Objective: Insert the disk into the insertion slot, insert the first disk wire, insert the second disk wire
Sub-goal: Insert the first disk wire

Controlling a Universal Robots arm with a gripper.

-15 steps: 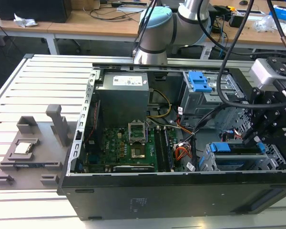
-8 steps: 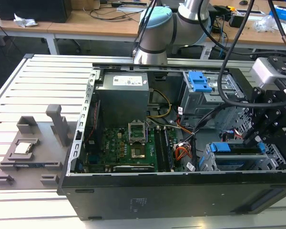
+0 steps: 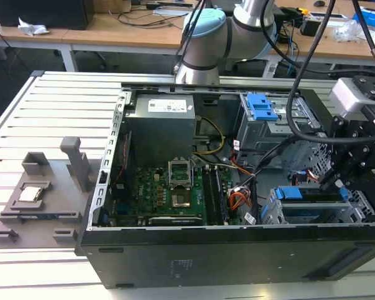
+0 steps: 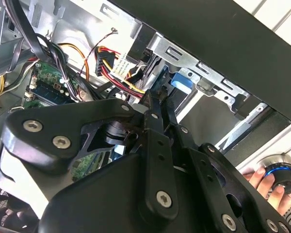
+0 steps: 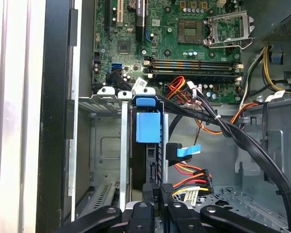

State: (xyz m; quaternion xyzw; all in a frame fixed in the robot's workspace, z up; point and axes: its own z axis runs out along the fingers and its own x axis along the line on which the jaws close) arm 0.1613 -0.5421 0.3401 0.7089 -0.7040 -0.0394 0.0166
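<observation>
Black claw (image 4: 153,100) closed, tips at disk (image 5: 148,127)

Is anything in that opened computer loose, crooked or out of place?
Nothing looks broken or spilled. The one untidy thing: red, yellow and black wires with their plug hang loose beside the blue-framed disk, which stands in its metal slot. They seem not yet plugged in.

No print legible. White sticker (image 3: 168,106) on power supply (image 3: 157,139), well apart from gripper (image 3: 330,184); white cable tag (image 5: 186,193) just beside it, unreadable.
</observation>
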